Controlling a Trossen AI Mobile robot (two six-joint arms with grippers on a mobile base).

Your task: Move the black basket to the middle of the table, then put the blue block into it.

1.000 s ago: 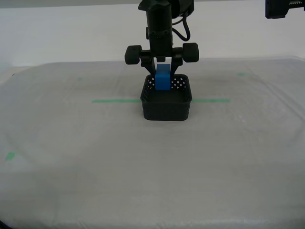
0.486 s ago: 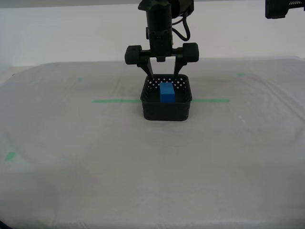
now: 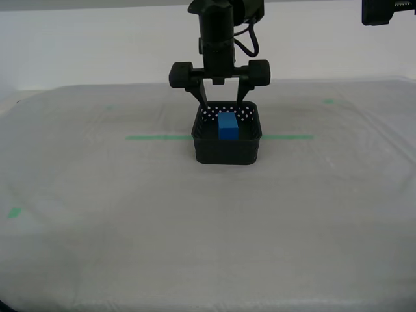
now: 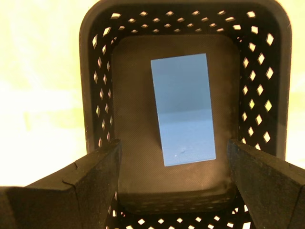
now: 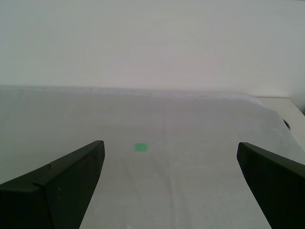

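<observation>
Across the exterior view from its left, the table point(image 3: 97, 214) is bare whitish sheeting with a small green tape mark point(image 3: 13, 212) near that edge and a thin green tape line point(image 3: 159, 137) running toward the middle. At the centre sits the black basket point(image 3: 227, 146), right on that line, and the blue block point(image 3: 227, 125) stands inside it, free of any grip. My second gripper point(image 3: 221, 101) hangs directly above the basket with its jaws spread wide, holding nothing; the second wrist view looks straight down between my fingers point(image 4: 66, 191) onto the block point(image 4: 183, 107) resting on the basket floor point(image 4: 136, 119), turned a little askew and clear of the walls. Toward the exterior view's right there is only more sheeting and another faint green mark point(image 3: 329, 101). My first gripper point(image 5: 169, 157) is also parted and empty, facing bare table and a green mark point(image 5: 141, 147).

I judge the block light, rigid and matte, so not slippery; if it needed regripping, its two long flat sides would be the place. The basket looks stiff, thin-walled plastic, best pinched at one wall's rim
</observation>
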